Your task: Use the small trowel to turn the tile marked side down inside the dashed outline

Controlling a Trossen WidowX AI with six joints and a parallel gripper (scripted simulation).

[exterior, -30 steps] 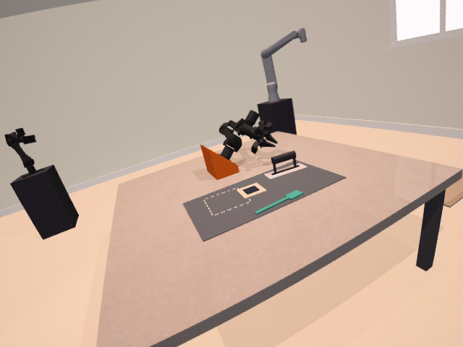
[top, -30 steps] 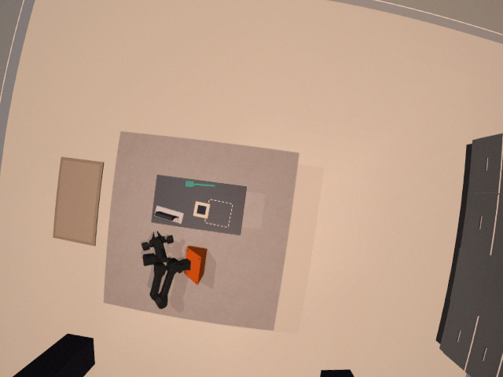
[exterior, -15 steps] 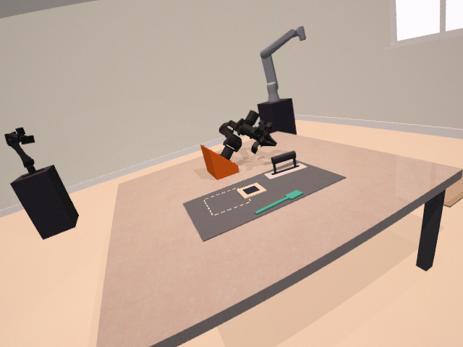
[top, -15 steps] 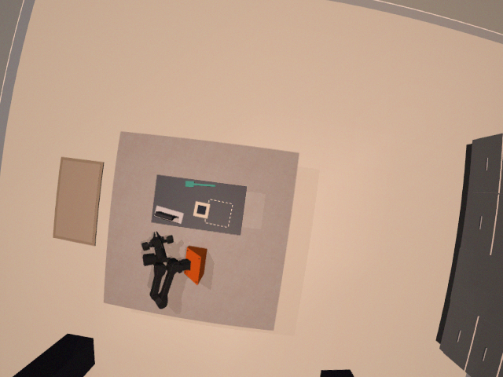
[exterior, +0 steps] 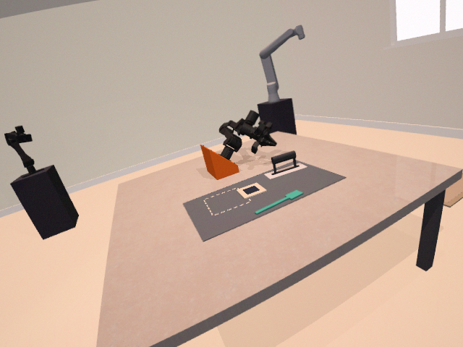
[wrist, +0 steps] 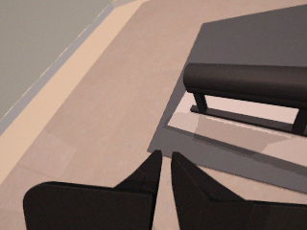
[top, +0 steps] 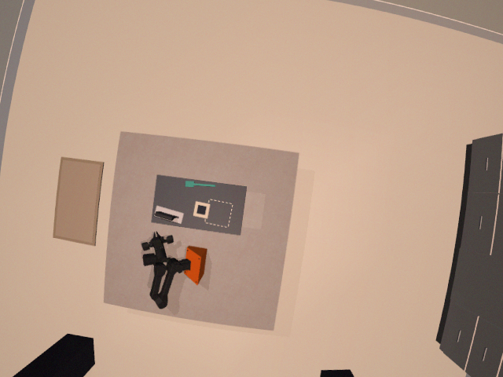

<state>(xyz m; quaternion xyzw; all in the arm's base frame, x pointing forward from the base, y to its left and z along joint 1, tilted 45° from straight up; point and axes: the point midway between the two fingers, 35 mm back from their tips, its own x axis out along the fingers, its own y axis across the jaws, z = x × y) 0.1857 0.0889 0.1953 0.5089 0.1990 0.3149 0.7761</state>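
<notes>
A teal tool (top: 189,184) (exterior: 294,194) with a small square blade and a long thin handle lies flat along the mat's far edge in the top view. A pale plate with a raised black bar handle (top: 167,215) (exterior: 283,157) (wrist: 249,79) stands near one mat corner. The cream tile (top: 201,210) (exterior: 251,189) lies flat, its dark square mark facing up, overlapping one side of the dashed outline (top: 233,203) (exterior: 212,215). My gripper (top: 156,232) (exterior: 275,143) (wrist: 165,157) is nearly closed and empty, above the table just off the mat, near the black-handled tool and away from tile and teal tool.
The dark mat (top: 174,195) (exterior: 209,228) (wrist: 240,38) lies on the table (top: 259,170) (exterior: 149,269). An orange wedge-shaped block (top: 196,265) (exterior: 221,165) stands at the arm's base. Other arms on black pedestals (exterior: 45,203) (exterior: 278,116) stand away from the table.
</notes>
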